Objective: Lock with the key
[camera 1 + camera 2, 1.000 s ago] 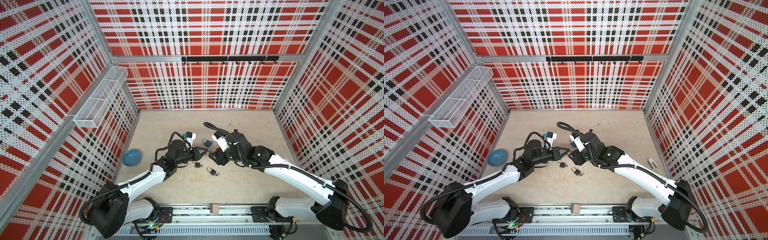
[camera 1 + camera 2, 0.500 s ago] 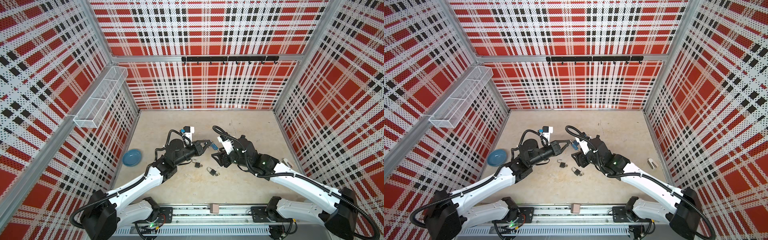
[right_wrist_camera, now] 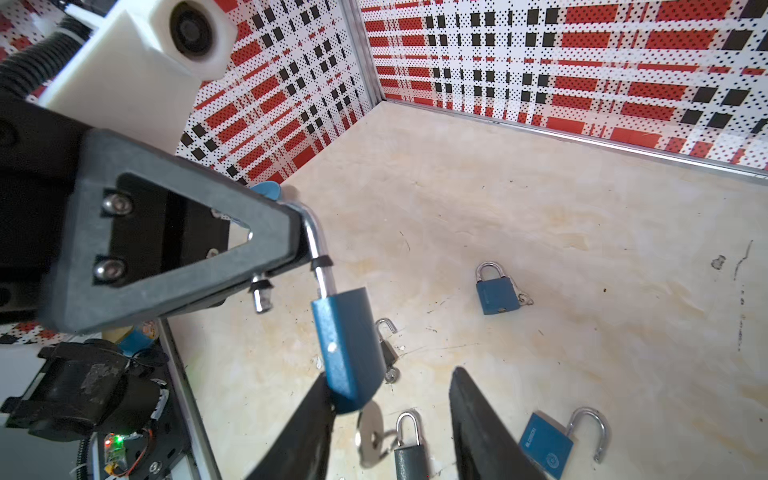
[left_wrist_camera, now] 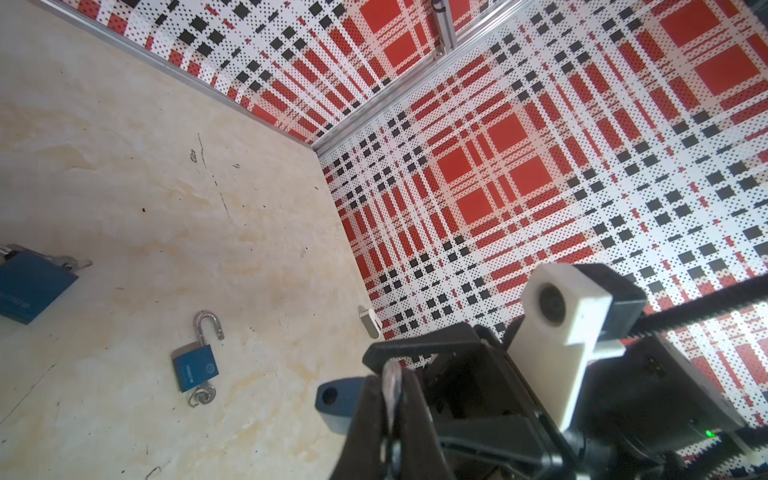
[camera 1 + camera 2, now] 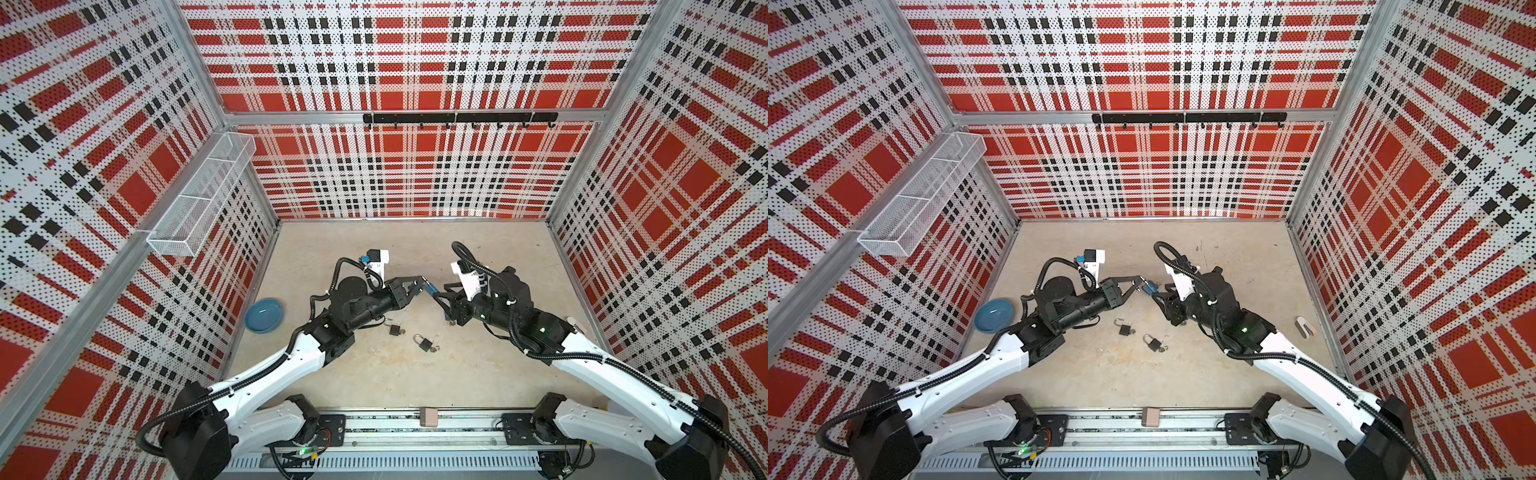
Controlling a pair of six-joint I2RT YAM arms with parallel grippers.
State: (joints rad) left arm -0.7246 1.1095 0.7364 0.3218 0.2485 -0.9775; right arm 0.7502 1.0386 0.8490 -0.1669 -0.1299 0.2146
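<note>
A blue bowl (image 5: 264, 315) sits on the floor (image 5: 415, 382) well behind the left gripper (image 4: 391, 378), near the left wall. That gripper is clenched on the silver shackle of the held padlock (image 3: 349, 345), which hangs clear of the floor. The shackle stands open, its free end poking out just under the gripper's finger, and the finger covers the bend of the shackle. Below this gripper, toward the arm bases, a dark padlock (image 5: 395, 330) and a second dark padlock (image 5: 424, 343) lie near each other but apart. The padlock's blue body points at the right gripper (image 3: 389, 374), whose jaws stand apart. The body's lower end rests against one finger (image 3: 303, 424), and the other finger stands clear of it. Whether a key sits in this lock cannot be told. On the floor beyond the right gripper's fingers lies a shut blue padlock (image 3: 496, 293). An open blue padlock (image 3: 546, 444) lies just beside the clear finger. A small white object (image 5: 1304, 326) lies well behind the right gripper, by the right wall.
</note>
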